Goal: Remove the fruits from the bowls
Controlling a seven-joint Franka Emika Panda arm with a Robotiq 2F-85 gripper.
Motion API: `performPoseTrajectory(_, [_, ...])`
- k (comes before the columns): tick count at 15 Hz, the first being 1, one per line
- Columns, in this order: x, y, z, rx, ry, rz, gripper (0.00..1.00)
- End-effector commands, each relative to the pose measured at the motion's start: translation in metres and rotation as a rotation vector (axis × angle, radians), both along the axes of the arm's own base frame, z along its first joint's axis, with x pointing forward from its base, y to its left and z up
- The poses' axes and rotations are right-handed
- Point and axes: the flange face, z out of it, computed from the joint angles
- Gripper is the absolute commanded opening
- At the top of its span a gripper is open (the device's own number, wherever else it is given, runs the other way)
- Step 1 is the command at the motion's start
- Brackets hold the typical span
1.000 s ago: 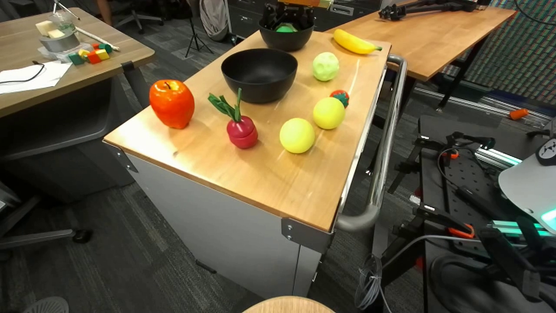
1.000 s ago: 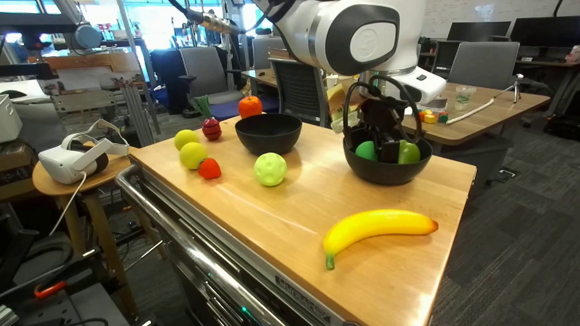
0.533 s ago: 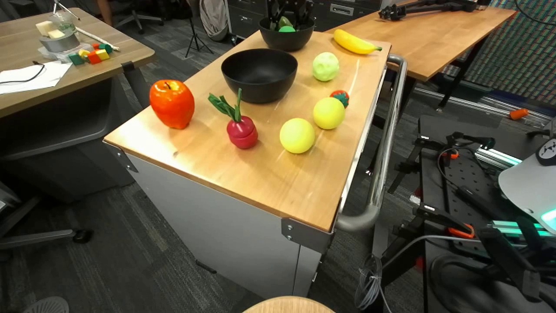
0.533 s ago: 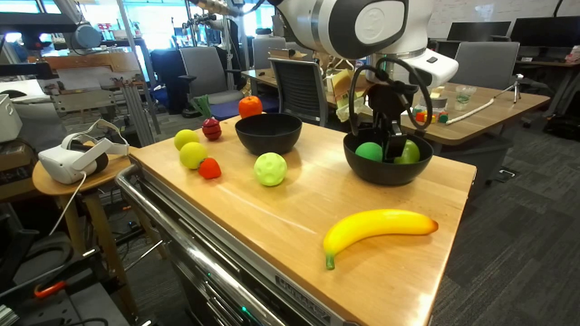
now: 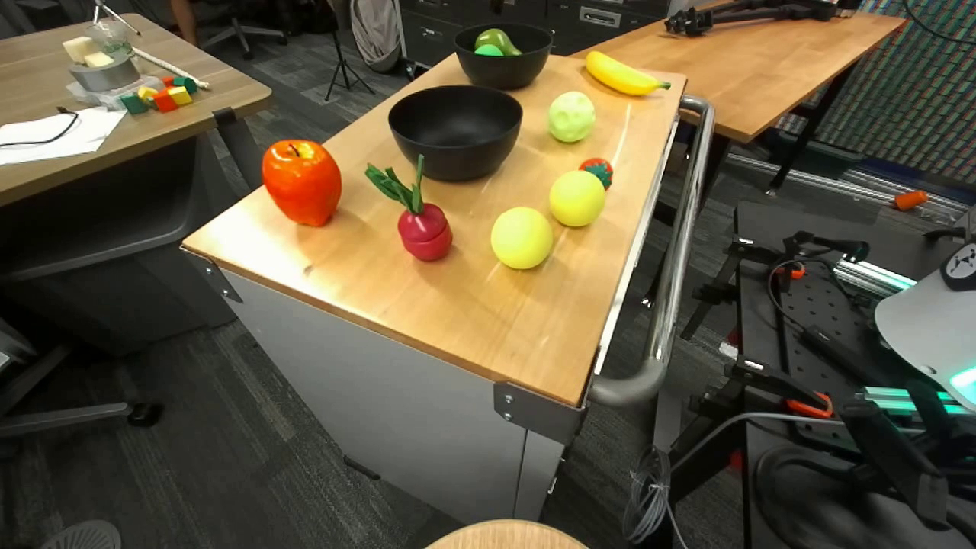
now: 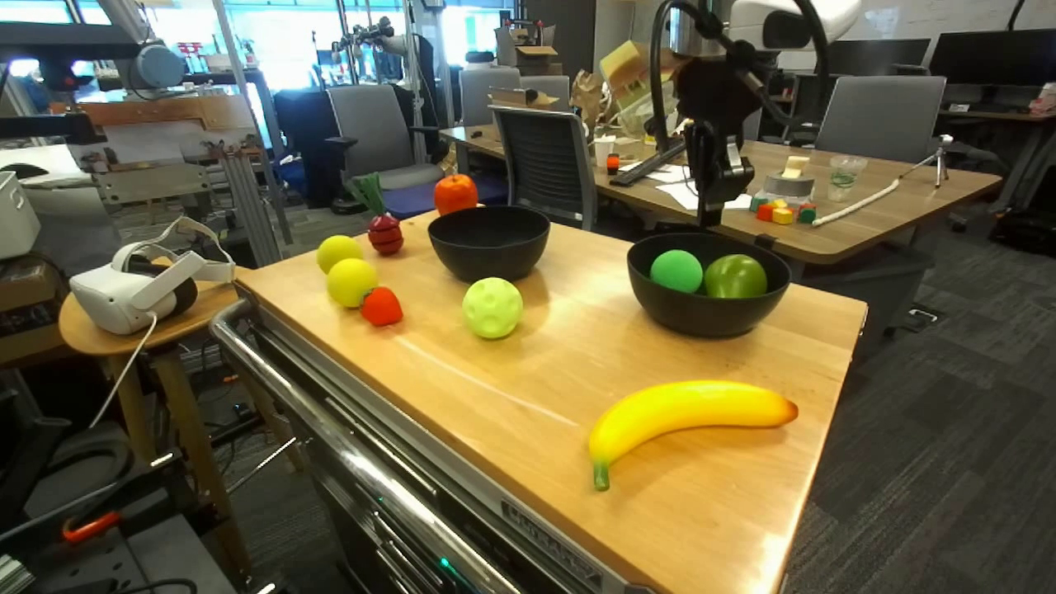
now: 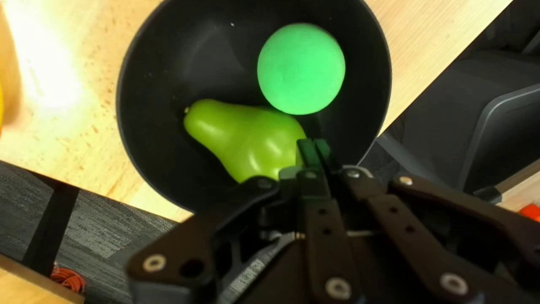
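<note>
The jaws stood narrow in the wrist view, their fingertips (image 7: 309, 154) side by side, and they hid part of the wide end of a green pear (image 7: 247, 137). This pear lay in a black bowl (image 6: 709, 320), just beside a green ball (image 7: 301, 69); whether the two touched could not be told. The wrist view cut off the top of that bowl, and the jaws covered its lower right. In an exterior view the jaws hung above it, the arm (image 6: 759, 16) cropped by the top edge; there the near wall hid the undersides of both fruits, and the pear's narrow end could not be made out.

The other fruits rested on the wooden surface (image 5: 427, 305). In an exterior view a strawberry (image 5: 597, 169) showed only in part behind a yellow ball (image 5: 577, 198); a second yellow ball (image 5: 521, 238), a dark red fruit with green leaves (image 5: 425, 231), a pitted yellow-green ball (image 5: 572, 117) and a banana (image 5: 621, 74) stood out plainly. In an exterior view the base of a red-orange apple (image 6: 455, 194) was hidden behind a second black bowl (image 6: 488, 256), whose near wall concealed part of its own inside.
</note>
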Motion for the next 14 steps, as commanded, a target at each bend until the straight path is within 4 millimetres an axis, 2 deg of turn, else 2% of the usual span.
performPoseTrajectory(1, [-0.001, 0.004, 0.003, 0.034, 0.012, 0.03, 0.33])
performPoseTrajectory(10, [0.017, 0.011, -0.049, 0.047, 0.098, 0.038, 1.0])
performPoseTrajectory(13, [0.018, 0.013, -0.063, 0.062, 0.118, 0.041, 1.0])
performPoseTrajectory(14, [0.018, 0.014, -0.066, 0.066, 0.123, 0.042, 0.75])
